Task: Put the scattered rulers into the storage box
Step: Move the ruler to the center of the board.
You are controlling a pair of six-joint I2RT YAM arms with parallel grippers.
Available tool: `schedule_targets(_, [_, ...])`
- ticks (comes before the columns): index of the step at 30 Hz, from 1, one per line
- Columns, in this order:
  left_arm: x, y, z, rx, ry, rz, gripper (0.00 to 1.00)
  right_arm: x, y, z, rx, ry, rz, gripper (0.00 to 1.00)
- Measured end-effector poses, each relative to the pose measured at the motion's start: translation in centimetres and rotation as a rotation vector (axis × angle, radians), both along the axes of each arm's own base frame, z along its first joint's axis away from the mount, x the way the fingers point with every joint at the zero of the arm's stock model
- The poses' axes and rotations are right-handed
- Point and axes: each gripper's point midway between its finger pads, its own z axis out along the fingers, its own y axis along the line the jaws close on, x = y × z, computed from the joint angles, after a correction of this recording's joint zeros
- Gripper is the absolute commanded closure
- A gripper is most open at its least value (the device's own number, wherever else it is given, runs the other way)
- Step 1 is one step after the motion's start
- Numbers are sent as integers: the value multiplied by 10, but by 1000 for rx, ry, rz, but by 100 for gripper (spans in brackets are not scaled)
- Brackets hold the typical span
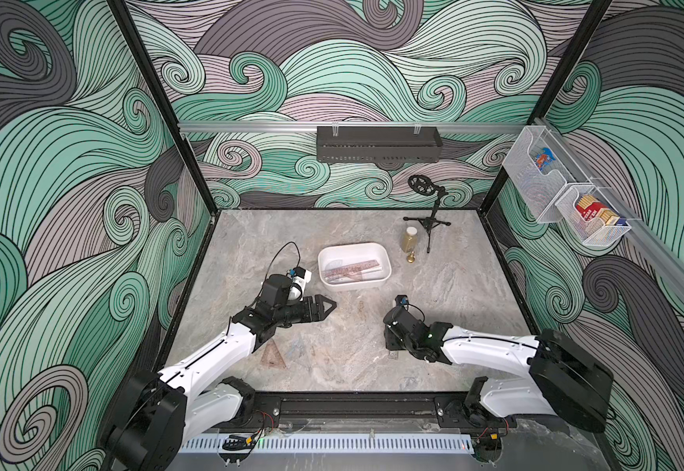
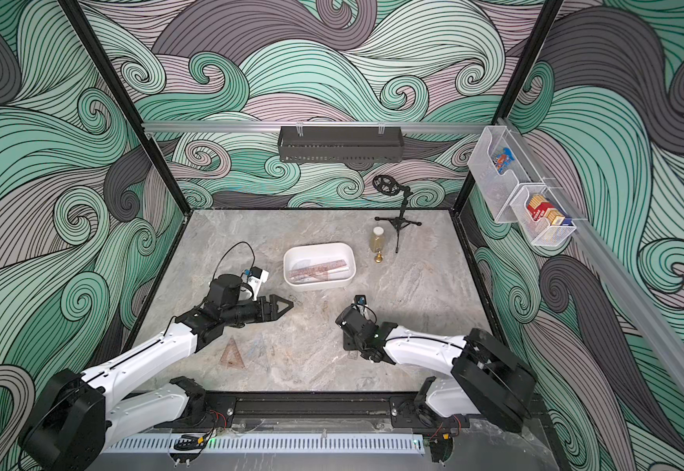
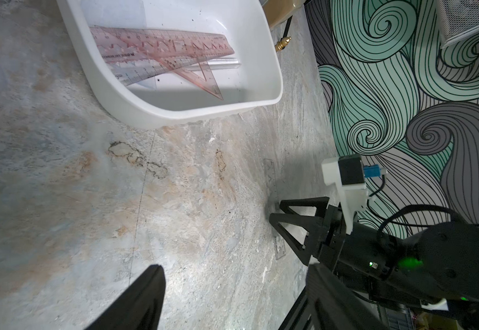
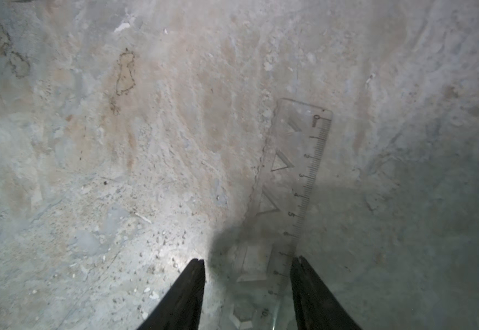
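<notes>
Straddling right tool (image 4: 248, 258): we are bracketing the clear ruler (image 4: 292, 171) between released jaws.
Left tool (image 1: 325, 306): we are hovering released, empty.

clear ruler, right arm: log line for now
right gripper: open, astride clear ruler | left gripper: open, empty | storage box: holds rulers

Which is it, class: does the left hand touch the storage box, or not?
Apart. The left wrist view shows bare table between the left hand and the storage box.
</notes>
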Motion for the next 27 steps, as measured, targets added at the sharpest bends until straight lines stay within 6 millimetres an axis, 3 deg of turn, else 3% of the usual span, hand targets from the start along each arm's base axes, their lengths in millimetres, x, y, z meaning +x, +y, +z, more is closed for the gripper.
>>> schedule_targets(6, [1, 4, 1, -1, 0, 11, 19, 6, 29, 0, -14, -10, 63, 51])
schedule_targets(14, [3, 7, 2, -2, 0, 24, 19, 12, 86, 1, 16, -8, 158, 51])
schedule_targets(17, [4, 7, 2, -2, 0, 26, 19, 11, 97, 3, 36, 9, 187, 50])
schedule_targets(22, [3, 7, 2, -6, 4, 23, 19, 4, 93, 15, 90, 48, 222, 46])
schedule_targets(27, [1, 6, 1, -15, 12, 9, 19, 1, 68, 40, 201, 38, 231, 43])
